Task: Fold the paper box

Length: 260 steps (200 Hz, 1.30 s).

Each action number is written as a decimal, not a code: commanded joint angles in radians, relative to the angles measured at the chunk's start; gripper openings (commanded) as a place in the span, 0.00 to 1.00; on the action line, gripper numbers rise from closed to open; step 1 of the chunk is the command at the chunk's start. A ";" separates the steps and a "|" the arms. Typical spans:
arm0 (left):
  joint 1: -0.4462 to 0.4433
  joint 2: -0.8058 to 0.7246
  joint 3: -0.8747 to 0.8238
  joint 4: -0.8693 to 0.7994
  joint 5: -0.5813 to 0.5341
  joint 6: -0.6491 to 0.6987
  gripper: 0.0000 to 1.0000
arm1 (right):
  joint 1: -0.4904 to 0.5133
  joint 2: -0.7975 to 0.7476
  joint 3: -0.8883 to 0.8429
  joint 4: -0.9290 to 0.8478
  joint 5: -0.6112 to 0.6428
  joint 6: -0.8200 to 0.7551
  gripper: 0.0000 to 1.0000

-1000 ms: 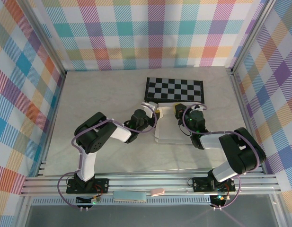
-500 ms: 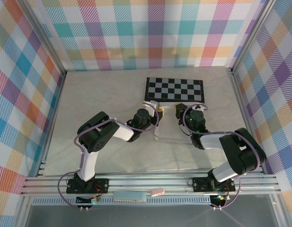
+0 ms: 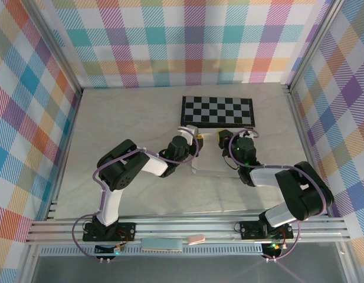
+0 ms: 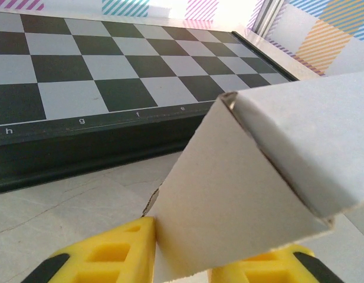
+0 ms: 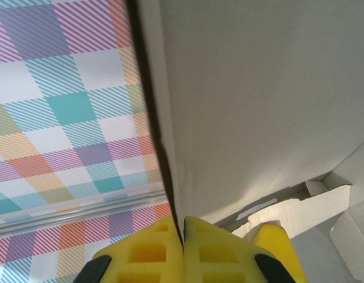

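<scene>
The paper box is pale thin cardboard, partly folded, lying on the table between my two grippers, just in front of the chessboard. My left gripper is at the box's left end. In the left wrist view a raised flap of the paper box stands face-on in the gap of the left gripper, whose yellow fingers stand apart, open. My right gripper is at the box's back right. In the right wrist view the right gripper is shut on the edge of an upright box wall.
The black-and-white chessboard lies right behind the box, its dark rim close to my left fingers. Plaid walls enclose the table on three sides, and an aluminium rail runs along the near edge.
My left gripper's jaws have parted around the flap. The left arm has shifted slightly and the box looks drawn in a little at its near edge. The right gripper stays clamped.
</scene>
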 commanded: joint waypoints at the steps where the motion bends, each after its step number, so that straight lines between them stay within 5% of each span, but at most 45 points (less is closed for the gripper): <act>1: -0.002 0.007 0.041 -0.008 -0.037 -0.009 0.21 | 0.038 -0.010 0.004 -0.075 -0.131 0.018 0.00; 31: -0.004 0.009 0.060 -0.025 0.009 -0.007 0.00 | 0.038 -0.020 0.006 -0.104 -0.132 0.022 0.00; 61: -0.010 -0.017 0.058 -0.077 0.028 -0.009 0.00 | 0.039 -0.030 0.031 -0.158 -0.135 0.023 0.00; 102: -0.056 -0.149 0.005 -0.261 -0.107 -0.026 0.00 | 0.083 -0.066 0.066 -0.237 -0.087 0.039 0.00; 146: -0.078 -0.156 -0.078 -0.166 -0.134 -0.023 0.00 | 0.155 -0.084 0.100 -0.368 -0.022 0.077 0.00; 189: -0.048 -0.112 -0.064 -0.082 -0.121 0.022 0.18 | 0.155 -0.095 0.091 -0.411 -0.024 0.093 0.00; 260: 0.012 -0.112 -0.060 -0.048 -0.059 0.056 0.24 | 0.141 -0.105 0.085 -0.445 -0.033 0.116 0.00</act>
